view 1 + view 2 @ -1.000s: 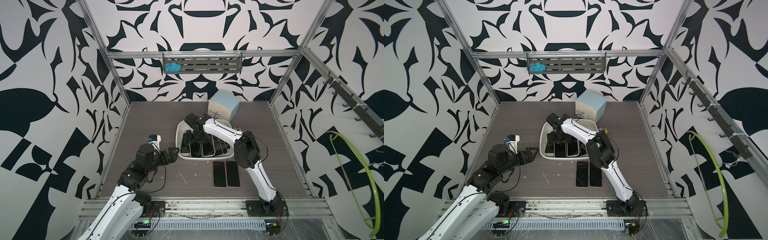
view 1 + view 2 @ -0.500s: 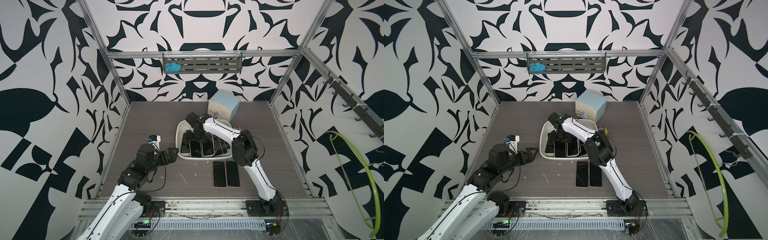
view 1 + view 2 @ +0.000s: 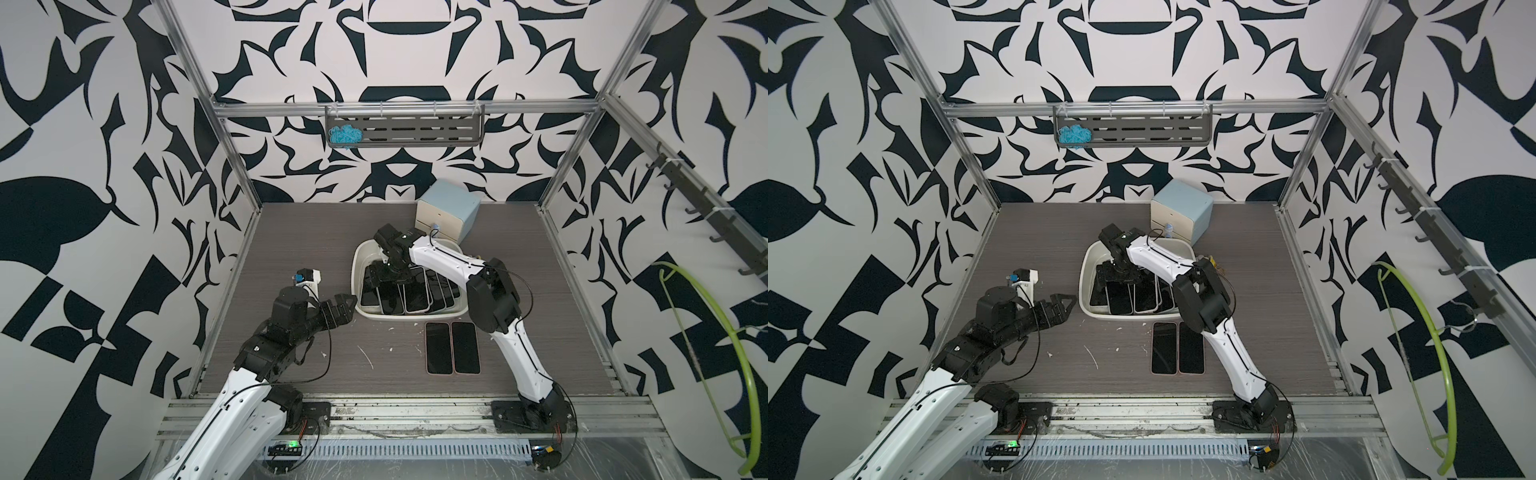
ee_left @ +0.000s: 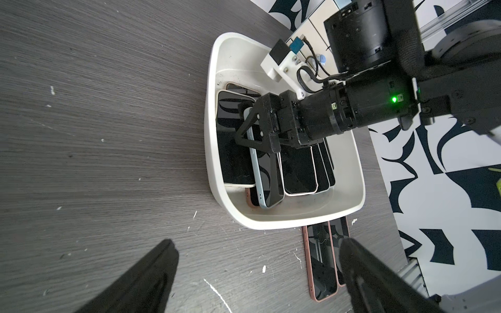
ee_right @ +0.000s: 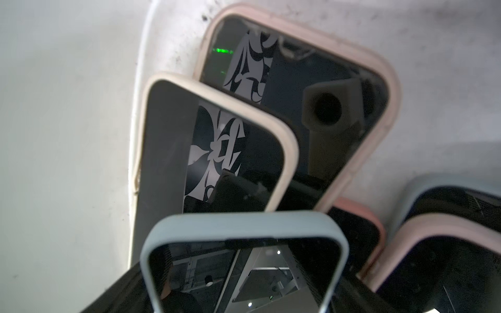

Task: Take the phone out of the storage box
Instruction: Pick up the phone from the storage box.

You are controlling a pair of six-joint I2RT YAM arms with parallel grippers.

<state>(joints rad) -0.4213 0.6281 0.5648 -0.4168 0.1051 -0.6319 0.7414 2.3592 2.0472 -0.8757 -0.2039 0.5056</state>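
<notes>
Two phones point(image 3: 439, 348) flat on table point(image 3: 316, 232), just beside storage box point(image 3: 355, 272).

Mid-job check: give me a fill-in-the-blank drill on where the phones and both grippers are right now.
The right gripper straddles a phone whose case is pale ___, inside the off-white plastic storage box.
___ pink-cased phones lie side by side on the grey wood-grain table, outside the box.
The left gripper hovers beside the box with jaws ___.
Missing words: blue; two; open.
</notes>
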